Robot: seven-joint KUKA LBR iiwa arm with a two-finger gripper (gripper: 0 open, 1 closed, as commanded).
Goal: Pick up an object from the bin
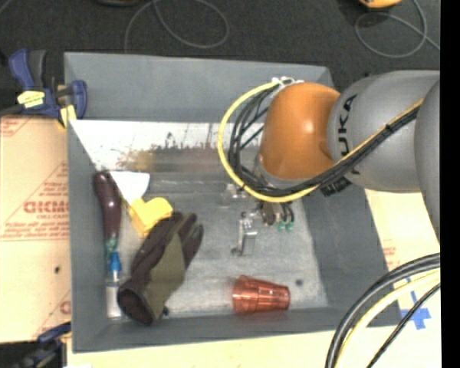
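My gripper (247, 234) hangs under the arm's orange cover, low over bare bin floor right of the middle. It touches nothing that I can see. A copper-coloured ribbed cup (261, 295) lies on its side below it, near the bin's front wall. To the gripper's left lies a dark brown and olive glove (162, 267), its fingers pointing up and to the right. A yellow plastic piece (149, 211) rests by the glove's fingertips.
A dark maroon-handled screwdriver (107, 202) lies along the left wall, with a small blue-tipped tool (113, 265) below it. A white scrap (130, 181) sits beside the yellow piece. The arm and its cables cover the bin's upper right.
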